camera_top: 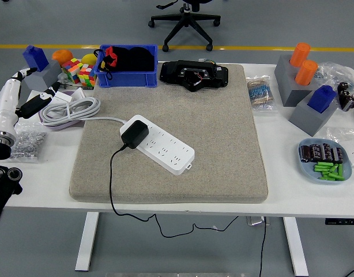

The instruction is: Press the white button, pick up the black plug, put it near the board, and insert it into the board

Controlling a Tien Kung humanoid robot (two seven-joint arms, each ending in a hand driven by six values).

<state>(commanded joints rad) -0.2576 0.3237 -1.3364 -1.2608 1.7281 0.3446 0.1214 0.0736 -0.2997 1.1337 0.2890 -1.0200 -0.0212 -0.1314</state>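
A white power strip [159,143] lies diagonally on the beige mat [223,127]. The black plug [134,134] sits in the strip's upper-left end, its black cord [111,184] running down over the mat's front edge. The strip's white button is too small to make out. My left hand [33,95] hovers at the far left of the table, well away from the strip, its white and black fingers spread and holding nothing. The right arm is out of sight.
A coiled grey cable [70,109] lies left of the mat. Behind it are a blue bin [128,78], a colour cube [79,72] and a black device [194,75]. Grey blocks with orange and blue pegs [307,86] and a blue dish [326,161] stand at the right.
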